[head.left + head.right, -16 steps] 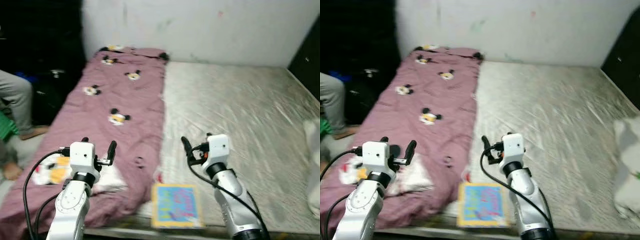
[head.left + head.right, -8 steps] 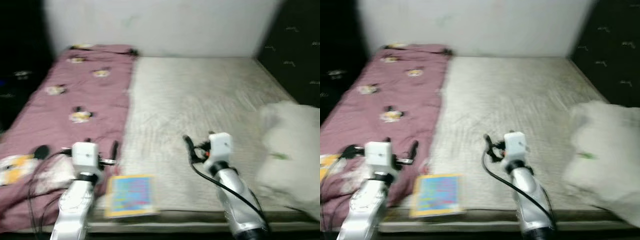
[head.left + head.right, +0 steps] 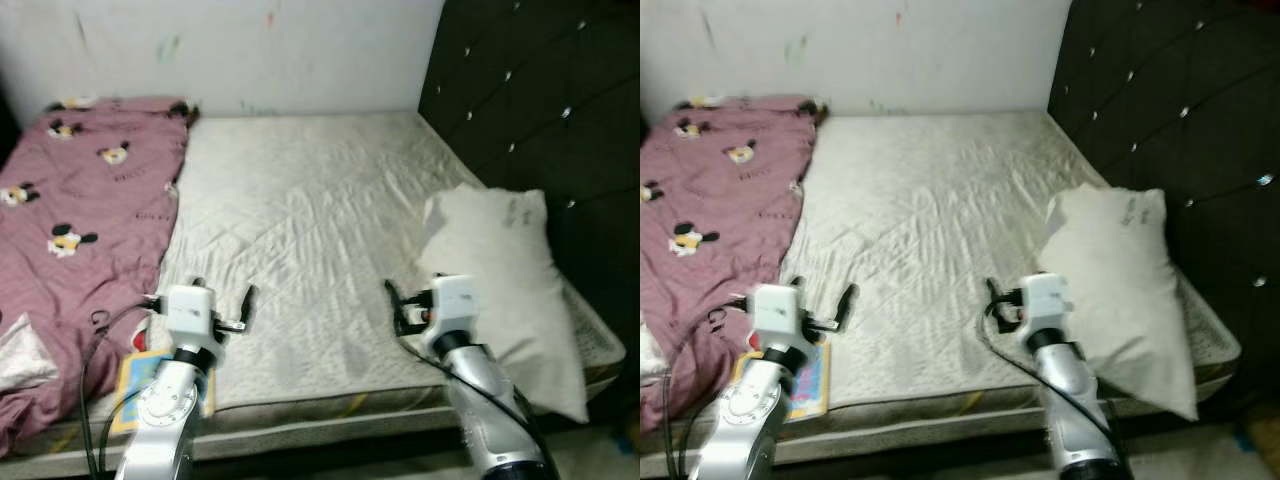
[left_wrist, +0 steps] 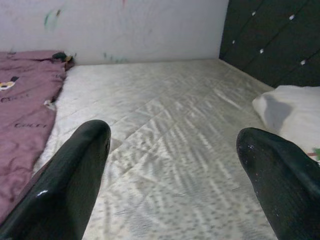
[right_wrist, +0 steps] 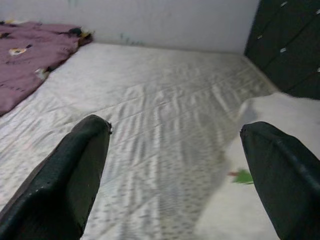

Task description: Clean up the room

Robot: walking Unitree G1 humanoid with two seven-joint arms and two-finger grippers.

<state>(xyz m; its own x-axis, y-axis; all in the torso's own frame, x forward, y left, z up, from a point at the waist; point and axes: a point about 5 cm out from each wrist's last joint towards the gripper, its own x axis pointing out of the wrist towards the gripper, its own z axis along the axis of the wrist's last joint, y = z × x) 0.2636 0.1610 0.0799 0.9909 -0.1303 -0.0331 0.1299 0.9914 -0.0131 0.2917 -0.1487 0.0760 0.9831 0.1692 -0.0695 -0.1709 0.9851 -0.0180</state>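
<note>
Left gripper point(image 3: 200, 300) and right gripper point(image 3: 432, 300) hover over the mattress's near edge, fingers spread wide, holding nothing. Quilted grey mattress point(image 3: 300, 200) lies bare between them. Soft white pillow point(image 3: 500, 270) at 3 o'clock beside tufted black headboard point(image 3: 540, 110); crumpled mauve blanket point(image 3: 70, 220) at 10 o'clock, flat colourful book point(image 3: 810, 370) at its near edge.

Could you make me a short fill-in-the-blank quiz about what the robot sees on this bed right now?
1. The white pillow lies against the dark ____ headboard.
2. The blanket with cartoon mice is ____ in colour.
3. Both the left gripper and right gripper have their fingers ____.
4. The colourful book lies at the mattress edge beside the robot's ____ arm.

Missing words: tufted; pink; open; left
</note>
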